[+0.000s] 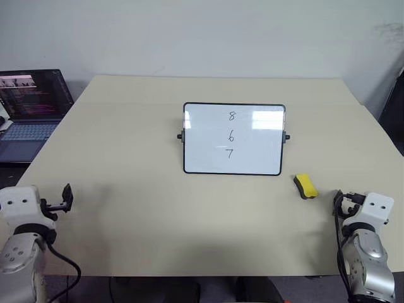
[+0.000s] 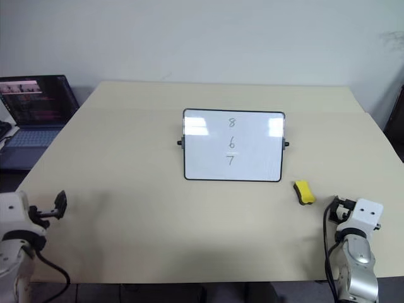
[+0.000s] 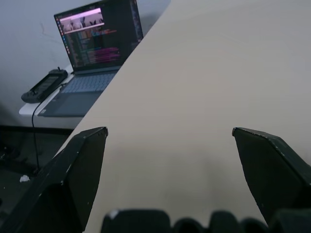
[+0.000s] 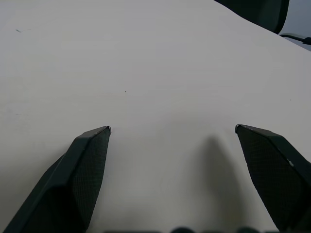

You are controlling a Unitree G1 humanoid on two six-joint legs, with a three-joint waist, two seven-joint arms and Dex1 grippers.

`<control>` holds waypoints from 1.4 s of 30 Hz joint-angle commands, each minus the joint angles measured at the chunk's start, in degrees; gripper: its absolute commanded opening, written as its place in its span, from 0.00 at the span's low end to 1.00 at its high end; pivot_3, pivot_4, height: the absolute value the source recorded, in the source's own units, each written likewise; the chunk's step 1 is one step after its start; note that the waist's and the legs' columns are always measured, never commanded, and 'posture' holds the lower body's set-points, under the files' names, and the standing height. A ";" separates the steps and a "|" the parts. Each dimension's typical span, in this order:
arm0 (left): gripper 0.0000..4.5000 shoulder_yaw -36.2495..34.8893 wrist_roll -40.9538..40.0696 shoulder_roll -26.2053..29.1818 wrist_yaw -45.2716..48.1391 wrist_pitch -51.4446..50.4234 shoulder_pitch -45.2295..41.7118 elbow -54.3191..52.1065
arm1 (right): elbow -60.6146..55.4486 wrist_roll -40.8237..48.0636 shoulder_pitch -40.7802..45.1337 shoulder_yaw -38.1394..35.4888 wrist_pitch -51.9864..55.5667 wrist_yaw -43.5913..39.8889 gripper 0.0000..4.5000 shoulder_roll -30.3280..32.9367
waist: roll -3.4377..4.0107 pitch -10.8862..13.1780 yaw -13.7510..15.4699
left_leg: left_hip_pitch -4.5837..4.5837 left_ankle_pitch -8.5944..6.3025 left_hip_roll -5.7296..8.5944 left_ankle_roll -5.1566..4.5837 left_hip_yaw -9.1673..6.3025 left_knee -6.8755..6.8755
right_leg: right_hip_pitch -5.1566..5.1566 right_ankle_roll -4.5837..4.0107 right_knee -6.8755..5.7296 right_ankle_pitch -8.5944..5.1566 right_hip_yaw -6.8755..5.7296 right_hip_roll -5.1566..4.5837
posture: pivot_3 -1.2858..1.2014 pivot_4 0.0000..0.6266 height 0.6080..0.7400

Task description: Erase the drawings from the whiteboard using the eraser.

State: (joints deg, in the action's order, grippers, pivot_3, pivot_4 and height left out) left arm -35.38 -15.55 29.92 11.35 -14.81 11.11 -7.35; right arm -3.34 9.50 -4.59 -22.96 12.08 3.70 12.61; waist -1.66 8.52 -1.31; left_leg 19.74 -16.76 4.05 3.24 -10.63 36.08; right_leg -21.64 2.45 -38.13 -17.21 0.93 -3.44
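Observation:
The whiteboard (image 1: 233, 139) stands propped near the middle of the beige table (image 1: 158, 208), black-framed with small side knobs. The drawings (image 1: 231, 134) are three thin digits, 8, 6 and 7, stacked in a column on it. The eraser (image 1: 305, 185), a small yellow block with a dark base, lies on the table just off the board's near right corner. My left gripper (image 3: 170, 131) hovers open over the table's near left edge, nothing between its fingers. My right gripper (image 4: 172, 129) is open above the near right edge, a short way right of the eraser and apart from it.
An open laptop (image 1: 33, 104) with a lit screen sits on a lower stand off the table's left side, with a dark handheld controller (image 3: 46, 85) beside it. A pale wall runs behind the table. A dark chair (image 4: 262, 10) stands past the right edge.

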 commanded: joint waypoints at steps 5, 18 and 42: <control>1.00 -1.27 -0.26 0.67 -0.42 0.43 -2.91 -1.75 | 4.21 -1.04 2.43 1.42 0.19 -0.85 0.99 0.21 | -0.06 -0.04 -0.25 | -0.09 0.00 -0.18 0.00 0.10 0.02 | 0.06 -0.12 0.04 0.15 0.06 0.20 | 0.52 0.24 1.00; 1.00 6.71 0.98 0.29 0.49 1.23 -17.82 5.19 | 6.28 0.46 4.67 -3.47 -1.81 -1.49 0.99 5.13 | 0.34 0.20 0.54 | -0.33 0.01 -0.40 0.02 0.52 0.04 | 0.23 -0.22 0.09 0.38 0.08 0.38 | 0.52 0.24 1.00; 1.00 27.43 -18.59 6.48 38.84 -20.70 -50.02 5.06 | -3.20 2.76 6.29 -5.07 5.63 -2.52 0.99 7.79 | 0.65 0.43 -0.91 | 0.25 0.11 -0.52 0.24 1.25 0.02 | -0.58 -0.16 -0.03 0.45 0.33 0.42 | 0.52 0.24 1.00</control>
State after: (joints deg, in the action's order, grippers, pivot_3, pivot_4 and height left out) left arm -8.00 -31.51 35.34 47.39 -33.68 -37.85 0.36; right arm -4.94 12.48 1.19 -27.44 18.40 1.14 19.97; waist -1.02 8.95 -2.22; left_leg 19.98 -16.66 3.54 3.47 -9.36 36.10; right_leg -22.22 2.29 -38.16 -16.76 1.28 -3.02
